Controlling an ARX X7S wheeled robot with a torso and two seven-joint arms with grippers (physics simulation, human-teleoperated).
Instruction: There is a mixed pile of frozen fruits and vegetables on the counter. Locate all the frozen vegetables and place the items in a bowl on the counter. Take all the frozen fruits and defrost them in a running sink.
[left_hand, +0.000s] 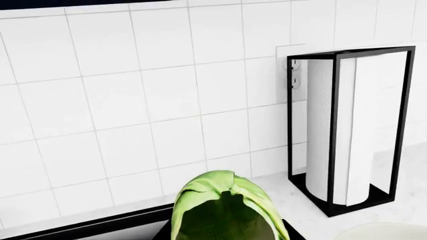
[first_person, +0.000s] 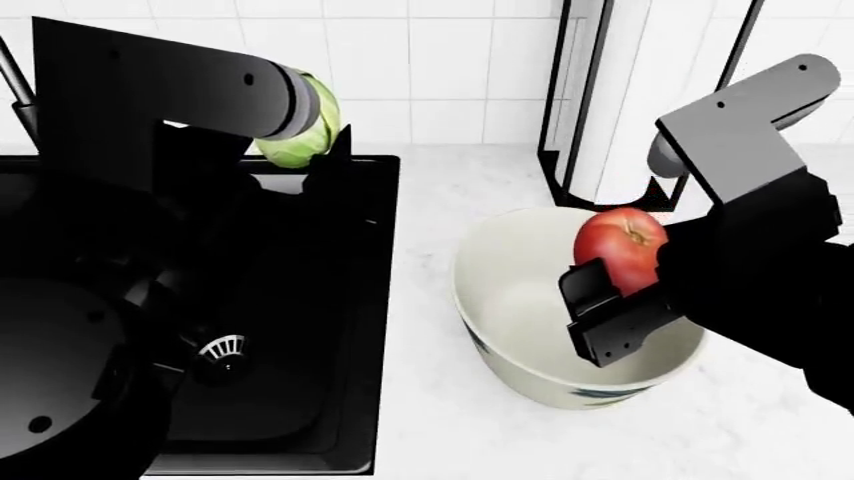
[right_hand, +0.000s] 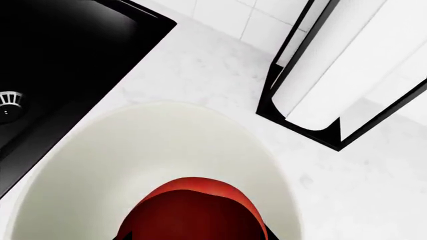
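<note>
My left gripper (first_person: 304, 135) is shut on a green cabbage (first_person: 300, 120), held over the back right corner of the black sink (first_person: 287, 300). The cabbage (left_hand: 223, 207) fills the bottom of the left wrist view and hides the fingers. My right gripper (first_person: 617, 285) is shut on a red apple (first_person: 621, 245), which hangs above the right half of the cream bowl (first_person: 501, 320). In the right wrist view the apple (right_hand: 193, 212) sits over the bowl's inside (right_hand: 133, 150), which holds nothing else. The pile on the counter is out of view.
A black-framed paper towel holder (first_person: 621, 100) stands behind the bowl against the white tiled wall (left_hand: 133, 90). White marble counter (first_person: 420, 420) runs between sink and bowl. The sink drain (first_person: 220, 348) shows; no water is visible.
</note>
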